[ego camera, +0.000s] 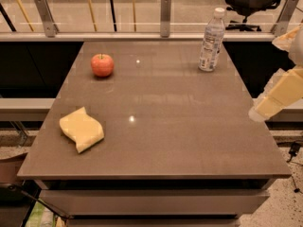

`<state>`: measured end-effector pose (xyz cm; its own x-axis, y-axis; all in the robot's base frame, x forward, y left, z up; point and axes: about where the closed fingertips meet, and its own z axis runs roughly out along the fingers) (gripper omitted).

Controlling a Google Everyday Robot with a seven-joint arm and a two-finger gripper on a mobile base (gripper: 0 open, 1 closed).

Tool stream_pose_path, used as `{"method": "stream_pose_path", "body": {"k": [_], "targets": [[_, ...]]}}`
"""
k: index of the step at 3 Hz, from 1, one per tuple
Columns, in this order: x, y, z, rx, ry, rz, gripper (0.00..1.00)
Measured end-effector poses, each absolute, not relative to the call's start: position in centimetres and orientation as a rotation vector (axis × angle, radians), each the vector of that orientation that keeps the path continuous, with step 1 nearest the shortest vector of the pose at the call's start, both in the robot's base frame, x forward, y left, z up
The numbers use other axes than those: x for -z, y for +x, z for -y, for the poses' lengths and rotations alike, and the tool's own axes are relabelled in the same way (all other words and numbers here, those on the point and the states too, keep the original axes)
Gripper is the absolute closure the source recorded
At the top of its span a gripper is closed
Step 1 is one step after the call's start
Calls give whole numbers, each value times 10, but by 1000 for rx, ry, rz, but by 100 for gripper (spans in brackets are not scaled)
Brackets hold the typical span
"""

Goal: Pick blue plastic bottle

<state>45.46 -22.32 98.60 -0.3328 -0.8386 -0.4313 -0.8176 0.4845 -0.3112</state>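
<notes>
Upright bottle (211,40) at table's (165,141) far rt corner; gripper (271,102) off rt edge, nearer cam, well apart; grip open.

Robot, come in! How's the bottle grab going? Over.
Gripper right of table, touching nothing. Blue plastic bottle upright, far right corner. Apple, yellow sponge off left, not blocking.

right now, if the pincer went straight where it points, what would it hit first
Probably the table's right edge: the pincer hangs off that side, angled down-left. The blue plastic bottle stands far back, out of line. Depth unclear.
</notes>
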Motion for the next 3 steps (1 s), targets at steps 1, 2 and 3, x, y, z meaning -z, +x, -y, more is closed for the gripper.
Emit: {"method": "stream_pose_path", "body": {"k": [1,2,3], "targets": [[-984,473,229,28,-1127,-2185,0],[-978,495,234,18,-941,-2160,0],[-971,521,242,-3,-809,-2108,0]]}}
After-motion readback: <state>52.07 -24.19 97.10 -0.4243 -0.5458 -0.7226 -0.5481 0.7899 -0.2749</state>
